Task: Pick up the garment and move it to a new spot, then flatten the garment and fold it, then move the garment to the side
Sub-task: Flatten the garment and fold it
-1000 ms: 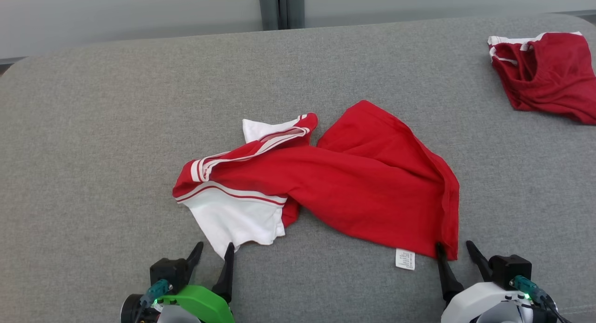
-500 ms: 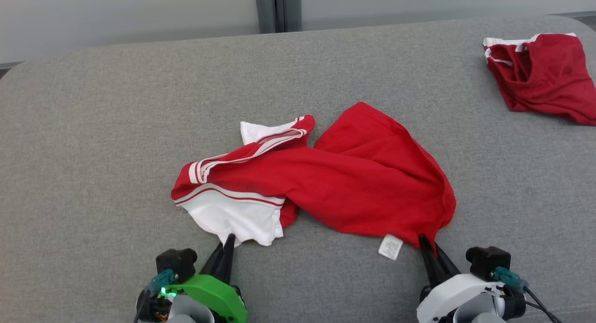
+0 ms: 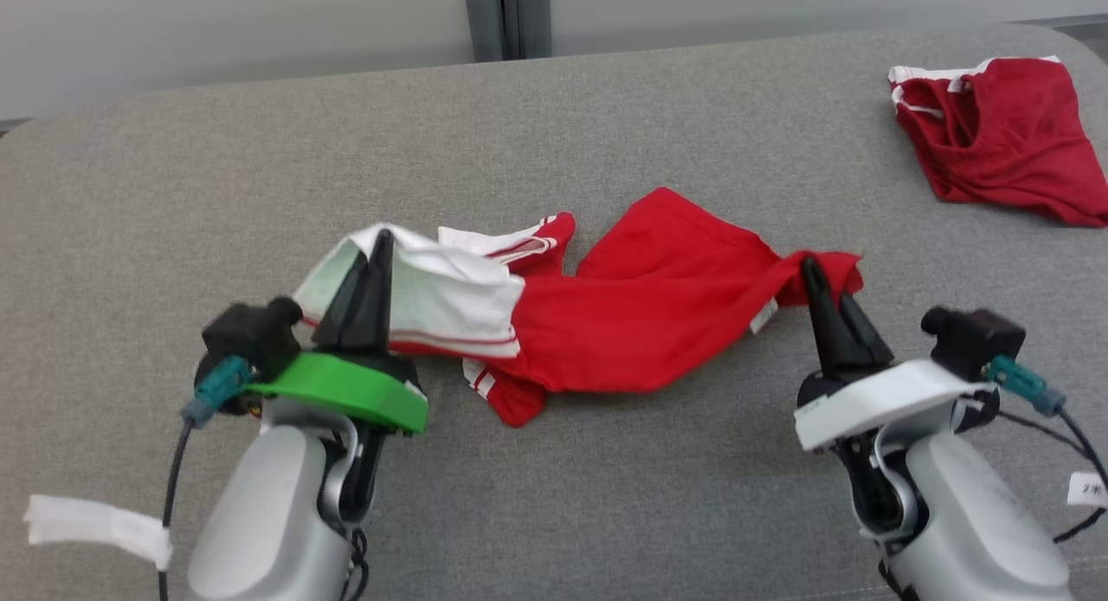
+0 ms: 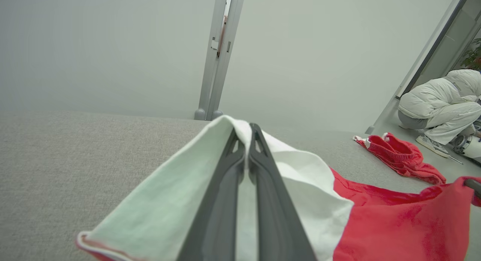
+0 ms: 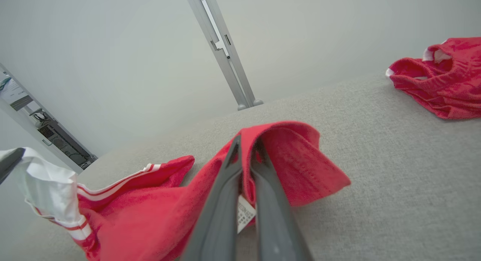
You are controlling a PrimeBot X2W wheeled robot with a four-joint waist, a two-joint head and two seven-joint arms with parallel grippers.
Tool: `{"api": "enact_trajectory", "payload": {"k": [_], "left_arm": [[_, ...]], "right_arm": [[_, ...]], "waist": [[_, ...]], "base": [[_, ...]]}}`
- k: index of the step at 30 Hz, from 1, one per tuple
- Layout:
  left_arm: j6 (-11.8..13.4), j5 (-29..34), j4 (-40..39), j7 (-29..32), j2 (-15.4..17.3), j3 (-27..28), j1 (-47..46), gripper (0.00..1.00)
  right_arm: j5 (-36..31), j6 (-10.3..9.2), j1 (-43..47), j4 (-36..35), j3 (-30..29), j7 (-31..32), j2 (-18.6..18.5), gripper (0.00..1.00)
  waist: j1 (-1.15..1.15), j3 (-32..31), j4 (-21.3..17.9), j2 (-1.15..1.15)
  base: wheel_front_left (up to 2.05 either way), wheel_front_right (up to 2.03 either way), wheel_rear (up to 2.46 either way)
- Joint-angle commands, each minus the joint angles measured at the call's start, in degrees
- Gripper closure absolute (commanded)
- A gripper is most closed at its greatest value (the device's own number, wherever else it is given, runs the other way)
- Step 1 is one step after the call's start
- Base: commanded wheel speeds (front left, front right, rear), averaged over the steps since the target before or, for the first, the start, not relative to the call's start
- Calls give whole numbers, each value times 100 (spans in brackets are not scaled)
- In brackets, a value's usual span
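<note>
Open grey surface (image 3: 216, 168) surrounds the held garment (image 3: 640, 324); a second garment (image 3: 1004, 142) occupies the far right corner.

**Both grippers close and lift the garment's edge**

A second ago the left gripper (image 3: 379, 242) and right gripper (image 3: 810, 263) stood open at the near edge of the red-and-white garment (image 3: 640, 324). Both have since pinched shut and carried its white corner (image 3: 433, 289) and red corner (image 3: 840, 268) up and forward.
</note>
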Motion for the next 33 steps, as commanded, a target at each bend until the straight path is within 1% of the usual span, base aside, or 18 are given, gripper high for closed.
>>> {"api": "enact_trajectory", "payload": {"k": [1,4,6,9,11,13,17,21,24,26,30,33], "left_arm": [[-16,-122,-24,2,134,-54,-380,100],[-16,-200,86,6,355,-310,-1155,100],[-16,-361,241,76,508,-401,-1811,100],[-16,-547,565,269,712,-490,-2956,100],[-16,-751,830,431,770,-476,-3737,100],[-16,-823,1106,556,878,-430,-4570,100],[-16,-803,1650,652,901,-499,-6078,100],[-16,-878,2154,480,790,-429,-7291,100],[-16,-831,2460,394,727,-496,-7869,100],[-16,-813,2641,335,680,-551,-8237,100],[-16,-748,2849,325,662,-853,-8711,100],[-17,-921,2951,218,639,-905,-8878,100]], "right_arm": [[171,2,-316,-9,30,-2,-97,100],[464,2,-1034,129,140,68,-266,100],[725,2,-1644,284,143,247,-331,100],[1132,2,-2732,605,82,546,-389,100],[1370,2,-3534,887,-5,753,-404,100],[1464,2,-4375,1262,2,1034,-463,100],[1695,2,-5928,2004,-244,1301,-385,100],[1893,2,-7105,2649,-430,1334,-276,100],[1961,2,-7721,3029,-486,1270,-316,100],[1962,2,-8039,3233,-412,1249,-313,100],[2006,2,-8435,3395,-209,1255,-428,100],[2086,2,-8550,3470,-57,1204,-480,100]], "waist": [[0,111,-41,0],[0,370,-84,0],[0,606,-110,0],[0,1067,-139,0],[0,1380,-149,0],[0,1690,-165,0],[0,2168,-150,0],[0,2363,-134,0],[0,2391,-110,0],[0,2399,-90,0],[0,2439,-35,0],[0,2483,-4,0]], "base": [[0,0,0],[0,0,0],[0,0,0],[0,0,0],[0,0,0],[0,0,0],[0,0,0],[0,0,0],[0,0,0],[0,0,0],[0,0,0],[0,0,0]]}}
